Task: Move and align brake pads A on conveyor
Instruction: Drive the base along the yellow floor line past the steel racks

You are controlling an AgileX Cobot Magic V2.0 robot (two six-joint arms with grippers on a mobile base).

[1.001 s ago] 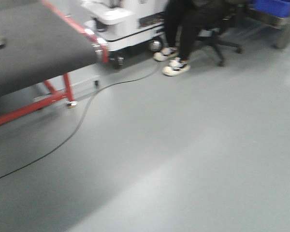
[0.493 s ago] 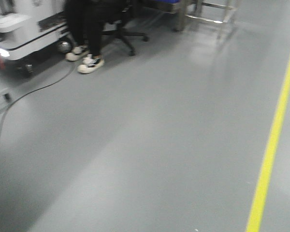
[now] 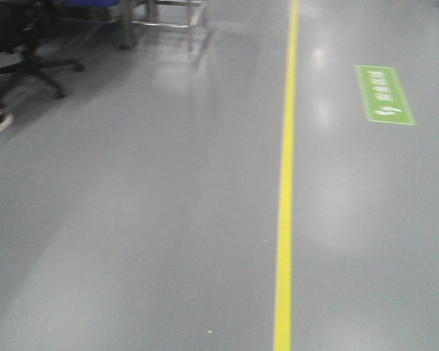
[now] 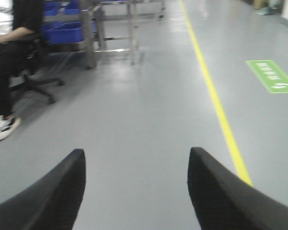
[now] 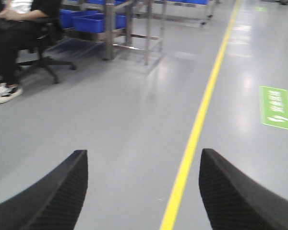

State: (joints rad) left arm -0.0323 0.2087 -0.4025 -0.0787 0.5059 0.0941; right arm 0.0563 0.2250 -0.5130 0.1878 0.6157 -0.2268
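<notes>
The brake pads and the conveyor are out of view in every frame of this moment. My left gripper (image 4: 137, 158) is open and empty, its two black fingers spread wide above the bare grey floor. My right gripper (image 5: 143, 158) is also open and empty, its fingers spread wide above the floor with the yellow line between them.
A yellow floor line (image 3: 284, 183) runs toward the far end, with a green floor sign (image 3: 384, 95) to its right. A seated person on a wheeled chair (image 5: 19, 38) is at the left. A metal rack with blue bins (image 5: 101, 21) stands behind.
The front view has swung to the right: the conveyor and white machine left the frame, then the seated person slid to the left edge, and the yellow line and green sign came in.
</notes>
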